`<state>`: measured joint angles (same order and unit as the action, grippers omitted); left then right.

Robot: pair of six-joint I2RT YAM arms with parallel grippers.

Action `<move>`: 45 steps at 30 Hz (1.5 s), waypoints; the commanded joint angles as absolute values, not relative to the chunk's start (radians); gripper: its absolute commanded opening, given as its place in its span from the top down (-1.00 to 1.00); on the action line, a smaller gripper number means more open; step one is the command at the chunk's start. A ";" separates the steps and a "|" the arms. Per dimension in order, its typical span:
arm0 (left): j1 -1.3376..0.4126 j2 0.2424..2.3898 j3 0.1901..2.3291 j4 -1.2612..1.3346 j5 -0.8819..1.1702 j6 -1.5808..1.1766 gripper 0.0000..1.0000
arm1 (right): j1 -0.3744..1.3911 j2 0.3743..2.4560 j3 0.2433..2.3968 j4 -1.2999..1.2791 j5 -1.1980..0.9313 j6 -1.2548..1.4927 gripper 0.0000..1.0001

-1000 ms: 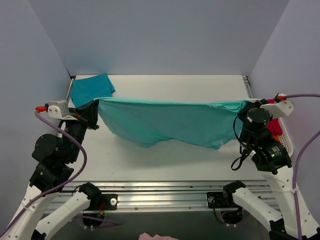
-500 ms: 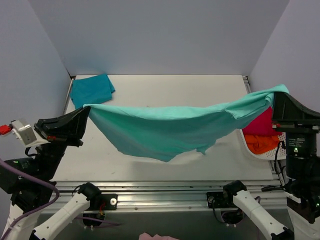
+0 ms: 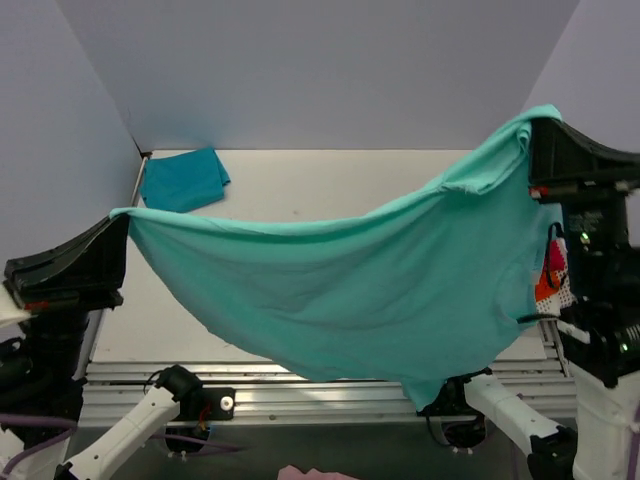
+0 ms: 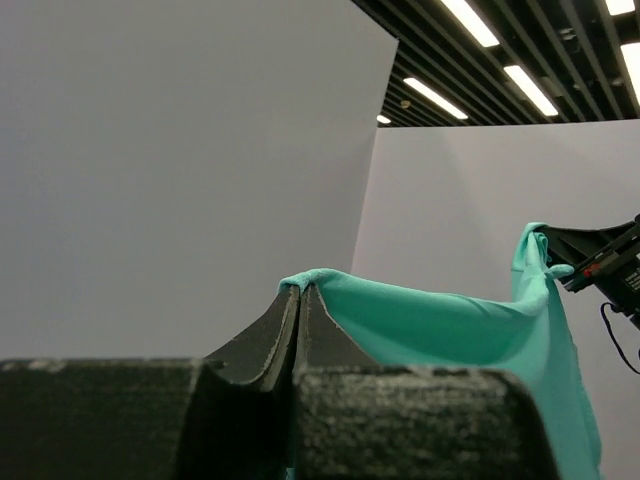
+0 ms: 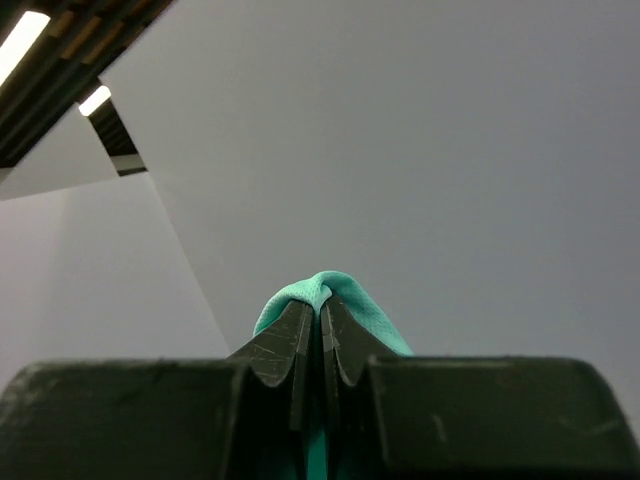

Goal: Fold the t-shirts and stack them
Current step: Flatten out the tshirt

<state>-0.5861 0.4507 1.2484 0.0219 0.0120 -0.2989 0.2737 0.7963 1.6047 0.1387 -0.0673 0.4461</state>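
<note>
Holding mint shirt [image 3: 380, 280] aloft between arms, clenched at one corner in left gripper [image 3: 119, 215], at another, higher, in right gripper [image 3: 535, 120]. Sagging over tabletop [image 3: 330, 180], half hiding basket [image 3: 560, 292]; teal shirt [image 3: 183, 178] far left.

Two t-shirts (mint t-shirt [image 3: 380, 290], teal t-shirt [image 3: 182, 178]), two grippers [image 3: 125, 216] [image 3: 535, 123], one basket [image 3: 564, 296].

Mint-green t-shirt [image 4: 450, 325] in left tool [image 4: 301, 292]

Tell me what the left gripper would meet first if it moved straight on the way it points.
Beyond the light mint-green cotton t-shirt edge pinched in the left gripper, the way looks free up to the plain grey wall panel, probably; its depth is unclear.
</note>
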 commanded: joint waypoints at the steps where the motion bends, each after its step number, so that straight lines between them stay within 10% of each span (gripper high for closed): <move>1: -0.580 0.563 1.188 0.049 -0.118 -0.258 0.95 | 0.265 0.969 1.585 0.126 -0.012 0.437 1.00; 14: -0.375 1.238 0.876 0.415 -0.184 -0.305 0.95 | 0.262 1.494 1.121 0.451 0.255 0.548 1.00; 25: -0.175 2.138 1.497 0.327 -0.037 -0.344 0.95 | 0.230 2.273 1.665 0.440 0.215 0.566 0.96; 27: -0.158 2.184 1.587 0.290 -0.054 -0.357 0.55 | 0.221 2.341 1.813 0.385 0.222 0.571 0.05; 29: -0.137 2.250 1.732 0.218 -0.042 -0.359 -0.30 | 0.212 2.419 1.899 0.358 0.236 0.577 -0.99; 30: -0.132 2.273 1.784 0.145 -0.038 -0.356 -0.87 | 0.209 2.439 1.969 0.338 0.251 0.577 -1.00; 45: -0.103 2.043 1.672 0.175 -0.062 -0.377 -0.88 | 0.187 2.186 1.798 0.386 0.322 0.521 -1.00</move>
<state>-0.1036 2.1300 1.6604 0.1520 -0.1116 -0.3634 0.1802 2.3287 1.8603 0.3374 0.2996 0.5251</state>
